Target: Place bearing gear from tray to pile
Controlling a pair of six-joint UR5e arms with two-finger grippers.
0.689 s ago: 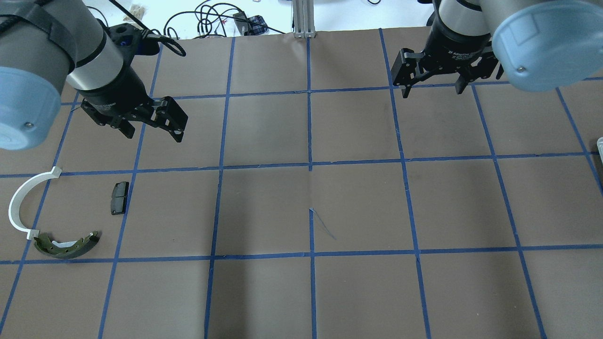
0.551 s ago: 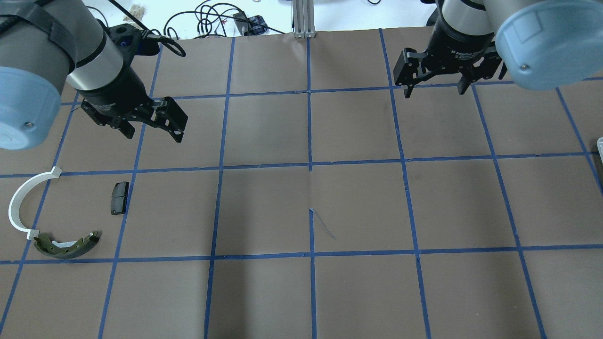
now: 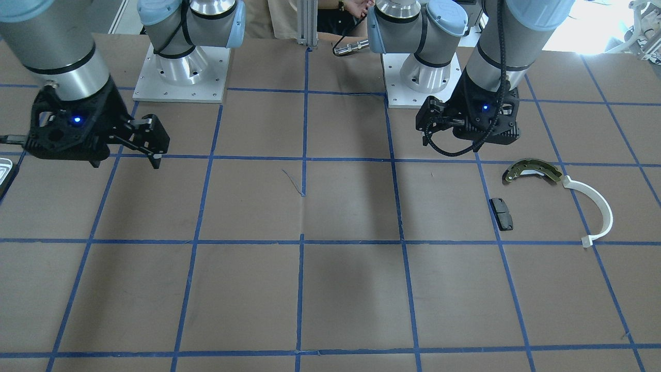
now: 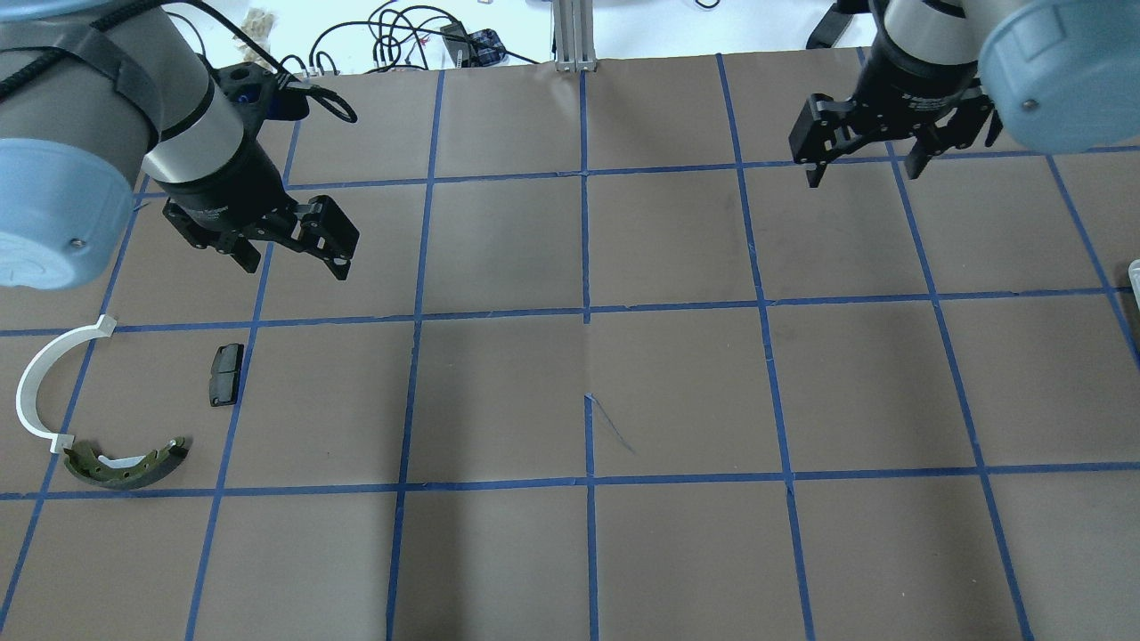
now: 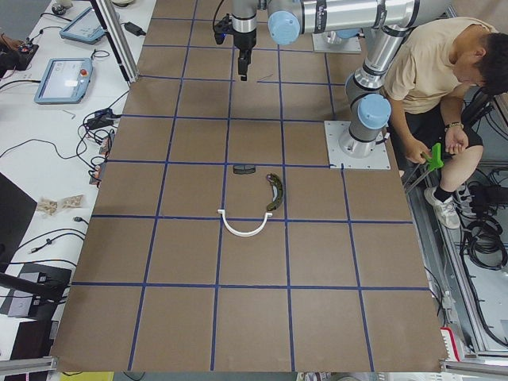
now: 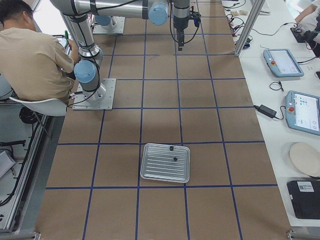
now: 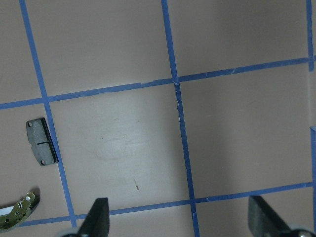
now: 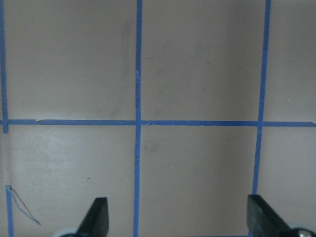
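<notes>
The silvery tray (image 6: pixel 150 172) lies on the table in the exterior right view, with two small dark parts (image 6: pixel 175 159) on it, too small to identify. Only its edge shows at the far right overhead (image 4: pixel 1135 271). The pile is at the left: brass-and-grey brake shoe (image 4: pixel 125 463), white half-ring arc (image 4: pixel 36 383), black pad (image 4: pixel 225 374). My left gripper (image 4: pixel 289 258) is open and empty, above the table behind the pad. My right gripper (image 4: pixel 864 174) is open and empty at the far right, away from the tray.
The brown table (image 4: pixel 588 552) carries a blue tape grid. Cables (image 4: pixel 401 36) lie past its far edge. A seated operator (image 6: pixel 30 55) is beside the robot bases (image 3: pixel 181 72). Tablets (image 6: pixel 302 110) rest on a side bench.
My right gripper has moved to the right and slightly nearer, still open. My left gripper has moved a little lower. The pile has not moved.
</notes>
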